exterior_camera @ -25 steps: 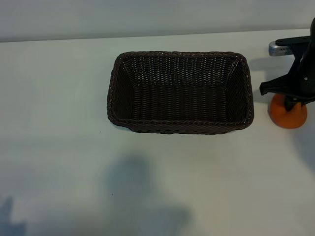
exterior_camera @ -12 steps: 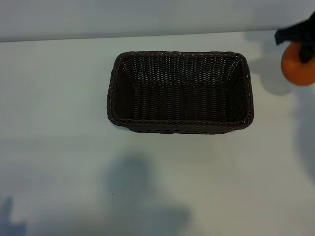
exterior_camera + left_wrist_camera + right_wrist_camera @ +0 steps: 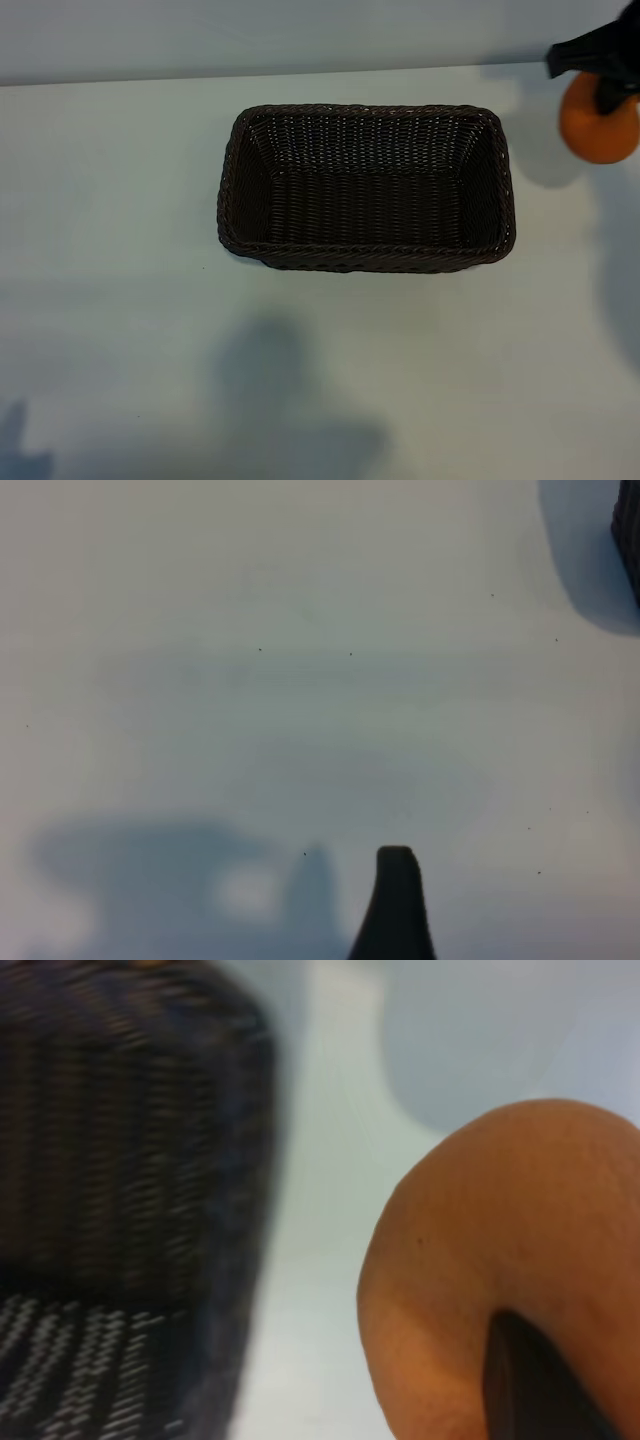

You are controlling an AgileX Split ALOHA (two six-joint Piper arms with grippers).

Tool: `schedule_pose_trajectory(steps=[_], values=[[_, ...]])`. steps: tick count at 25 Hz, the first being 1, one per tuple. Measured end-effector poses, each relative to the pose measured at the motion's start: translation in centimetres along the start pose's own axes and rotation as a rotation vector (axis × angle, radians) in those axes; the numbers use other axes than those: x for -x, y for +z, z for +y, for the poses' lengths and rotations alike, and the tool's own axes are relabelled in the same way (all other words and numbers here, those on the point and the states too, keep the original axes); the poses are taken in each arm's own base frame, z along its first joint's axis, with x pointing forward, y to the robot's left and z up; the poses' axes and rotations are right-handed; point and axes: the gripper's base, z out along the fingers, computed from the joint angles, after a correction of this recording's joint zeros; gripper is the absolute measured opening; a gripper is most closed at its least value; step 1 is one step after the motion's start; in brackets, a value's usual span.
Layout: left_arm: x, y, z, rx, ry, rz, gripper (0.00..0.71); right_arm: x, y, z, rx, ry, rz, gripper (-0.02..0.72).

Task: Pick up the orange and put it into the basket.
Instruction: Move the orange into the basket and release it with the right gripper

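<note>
While your right gripper (image 3: 610, 95) hangs at the far right edge of the exterior view, its jaws pinch the orange (image 3: 599, 120), held clear of the bench (image 3: 120, 200) with a soft shadow on the surface beside it. Orange sits right of the basket (image 3: 366, 188), level with its far rim, apart from it, not over it. Basket rests mid-bench, nothing inside. Your right wrist view shows the orange (image 3: 500, 1280) close up, one dark finger (image 3: 530, 1380) pressed against its skin, basket wall (image 3: 130, 1190) alongside. Your left gripper (image 3: 395, 905) is parked over bare bench, one fingertip in view, jaws spread wide, holding nothing.
</note>
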Motion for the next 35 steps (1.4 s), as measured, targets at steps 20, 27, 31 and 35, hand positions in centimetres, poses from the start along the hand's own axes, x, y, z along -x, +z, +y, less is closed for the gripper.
schedule_pose_trajectory(steps=[20, 27, 31, 35], values=[[0.0, 0.0, 0.0, 0.000, -0.001, 0.000, 0.593, 1.4, 4.3, 13.7, 0.133, -0.263, 0.012, 0.095], [0.0, 0.0, 0.0, 0.000, -0.001, 0.000, 0.593, 1.2, 8.6, 14.0, 0.108, -0.280, 0.106, 0.095], [0.0, 0.0, 0.0, 0.000, -0.001, 0.000, 0.593, 0.8, 10.2, 14.0, 0.097, -0.295, 0.152, 0.095], [0.0, 0.0, 0.0, 0.000, -0.001, 0.000, 0.593, 0.7, 10.9, 14.0, 0.093, -0.297, 0.169, 0.095]])
